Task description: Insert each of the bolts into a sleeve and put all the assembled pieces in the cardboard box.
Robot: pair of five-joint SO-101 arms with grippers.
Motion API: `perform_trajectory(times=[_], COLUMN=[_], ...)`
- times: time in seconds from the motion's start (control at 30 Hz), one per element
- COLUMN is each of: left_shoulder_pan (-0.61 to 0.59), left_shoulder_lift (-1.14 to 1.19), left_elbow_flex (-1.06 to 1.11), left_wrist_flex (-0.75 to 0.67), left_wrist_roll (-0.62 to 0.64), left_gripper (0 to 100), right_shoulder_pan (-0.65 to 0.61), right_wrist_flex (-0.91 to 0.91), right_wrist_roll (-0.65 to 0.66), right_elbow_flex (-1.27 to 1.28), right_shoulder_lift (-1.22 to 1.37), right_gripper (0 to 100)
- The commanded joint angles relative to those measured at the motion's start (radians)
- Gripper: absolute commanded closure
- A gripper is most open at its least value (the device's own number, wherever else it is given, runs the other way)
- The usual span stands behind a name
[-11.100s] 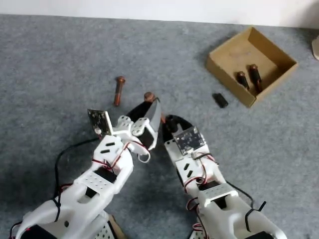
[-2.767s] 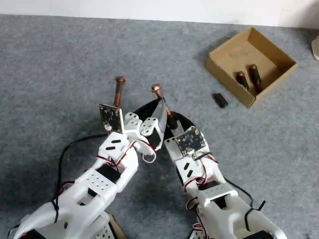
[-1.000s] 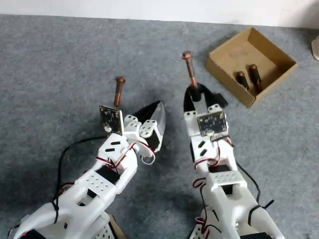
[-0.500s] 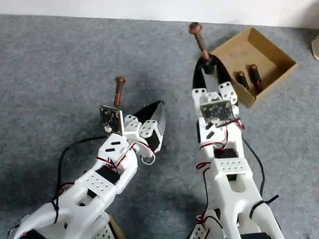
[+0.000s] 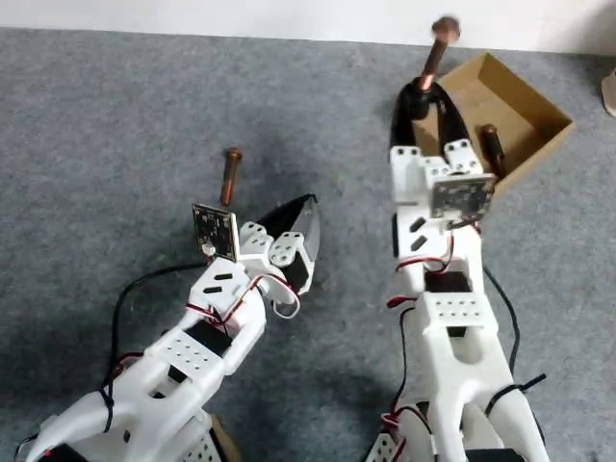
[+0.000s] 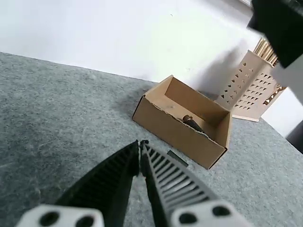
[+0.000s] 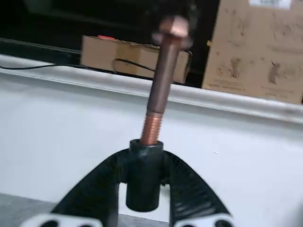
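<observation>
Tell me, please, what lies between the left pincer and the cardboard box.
In the left wrist view, a loose black sleeve lies on the grey mat between the left pincer and the cardboard box, near its front wall.

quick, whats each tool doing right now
left tool: closed, holding nothing
right tool: closed on the sleeve, with a bolt standing in it

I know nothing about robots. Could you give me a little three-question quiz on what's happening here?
1. Fill in: the left gripper is ___ (open or shut).
2. True or false: the right gripper holds a sleeve with a bolt pushed into it.
3. The loose bolt lies: A in the left gripper; B on the table; C inside a sleeve.
Key: 1 shut; 2 true; 3 B.
</observation>
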Motion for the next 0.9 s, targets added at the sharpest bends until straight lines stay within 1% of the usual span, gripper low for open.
perform_trajectory(times=[0.0, 0.43, 0.53, 0.6, 0.67, 0.8, 0.87], left_shoulder_pan=[-0.007, -0.013, -0.013, -0.013, -0.013, -0.012, -0.008], left_shoulder_lift=[-0.002, -0.002, -0.002, -0.002, -0.002, -0.002, -0.002], left_elbow_flex=[-0.005, -0.005, -0.005, -0.005, -0.004, 0.008, 0.008], left_wrist_flex=[0.002, 0.002, 0.002, 0.002, 0.002, -0.003, 0.000], left_wrist_roll=[-0.008, -0.008, -0.008, -0.008, -0.008, -0.008, -0.008], left_gripper=[97, 97, 97, 97, 97, 98, 98], right_shoulder_pan=[0.041, 0.045, 0.071, 0.096, 0.131, 0.180, 0.200], right_wrist_flex=[0.008, 0.010, 0.016, 0.091, 0.228, 0.476, 0.568], right_wrist_roll=[-0.060, -0.064, -0.064, -0.064, -0.064, -0.064, -0.064], right_elbow_flex=[-0.054, -0.039, -0.007, -0.005, -0.008, -0.137, -0.208], right_shoulder_lift=[-0.022, -0.018, 0.018, 0.059, 0.104, 0.182, 0.219], right_gripper=[99.3, 99.3, 99.3, 99.3, 99.3, 99.3, 99.3])
